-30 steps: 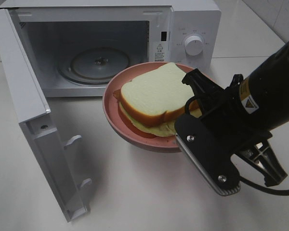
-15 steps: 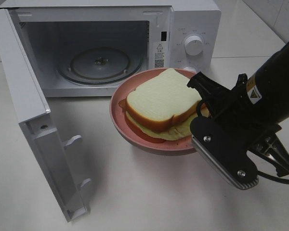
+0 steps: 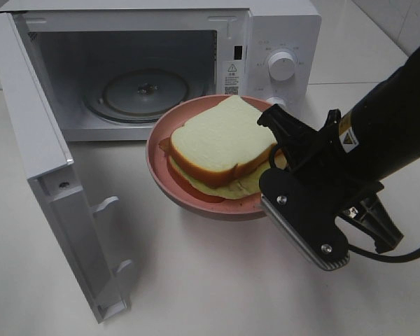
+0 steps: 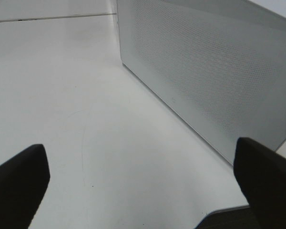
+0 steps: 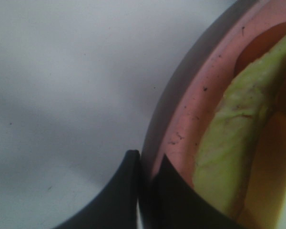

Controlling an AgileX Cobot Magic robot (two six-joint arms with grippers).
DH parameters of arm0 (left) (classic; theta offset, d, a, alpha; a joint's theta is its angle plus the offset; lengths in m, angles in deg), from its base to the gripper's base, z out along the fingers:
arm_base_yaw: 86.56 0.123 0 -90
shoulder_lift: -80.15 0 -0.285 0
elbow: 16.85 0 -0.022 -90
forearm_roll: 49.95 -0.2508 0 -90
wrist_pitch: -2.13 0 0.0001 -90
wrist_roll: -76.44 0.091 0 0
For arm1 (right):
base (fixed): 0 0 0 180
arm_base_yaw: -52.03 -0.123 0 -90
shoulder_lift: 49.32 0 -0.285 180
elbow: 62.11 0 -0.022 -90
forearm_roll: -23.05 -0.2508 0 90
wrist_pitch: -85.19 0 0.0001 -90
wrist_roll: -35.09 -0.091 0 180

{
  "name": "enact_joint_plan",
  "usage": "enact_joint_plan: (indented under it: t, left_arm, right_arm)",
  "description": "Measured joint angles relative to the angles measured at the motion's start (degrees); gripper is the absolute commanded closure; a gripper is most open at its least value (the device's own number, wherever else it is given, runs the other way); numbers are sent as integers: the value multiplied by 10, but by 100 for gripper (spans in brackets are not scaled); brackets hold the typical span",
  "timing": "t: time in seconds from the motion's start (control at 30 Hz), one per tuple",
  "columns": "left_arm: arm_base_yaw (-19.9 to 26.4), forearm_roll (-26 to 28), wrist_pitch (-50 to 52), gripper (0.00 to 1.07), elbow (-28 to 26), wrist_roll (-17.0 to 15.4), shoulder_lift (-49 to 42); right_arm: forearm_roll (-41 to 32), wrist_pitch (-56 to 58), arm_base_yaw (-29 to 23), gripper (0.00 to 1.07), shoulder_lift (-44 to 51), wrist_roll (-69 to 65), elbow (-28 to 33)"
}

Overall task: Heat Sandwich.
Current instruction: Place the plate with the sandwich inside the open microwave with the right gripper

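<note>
The sandwich (image 3: 220, 143), white bread with an orange-brown crust and pale green filling, lies on a round pink plate (image 3: 159, 164). The plate is held just in front of the open microwave (image 3: 280, 28), slightly tilted. My right gripper (image 3: 280, 152) is shut on the plate's right rim. In the right wrist view its fingertips (image 5: 147, 160) pinch the pink rim (image 5: 195, 109), with the green filling (image 5: 229, 138) beside them. My left gripper (image 4: 138, 145) is open and empty over bare table, next to a perforated white panel (image 4: 205, 62). It is out of the exterior view.
The microwave door (image 3: 35, 140) stands swung wide open at the left, reaching toward the table's front. A glass turntable (image 3: 143, 91) lies inside the cavity. The control knob (image 3: 281, 65) sits on the right-hand panel. White tabletop (image 3: 196, 280) surrounds it.
The plate with the sandwich swung a little right and toward the front, then came back left toward the microwave opening, with the right gripper still shut on the rim.
</note>
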State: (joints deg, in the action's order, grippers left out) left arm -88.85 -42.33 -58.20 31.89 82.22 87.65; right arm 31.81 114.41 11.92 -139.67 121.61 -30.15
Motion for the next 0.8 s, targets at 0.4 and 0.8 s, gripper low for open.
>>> enact_joint_plan:
  t: [0.4, 0.8]
  left_arm:
    - [0, 0, 0, 5, 0, 0, 0]
    - [0, 0, 0, 5, 0, 0, 0]
  right_arm:
    - [-18, 0, 0, 107, -71, 9, -70]
    - [-33, 7, 0, 107, -141, 28, -153]
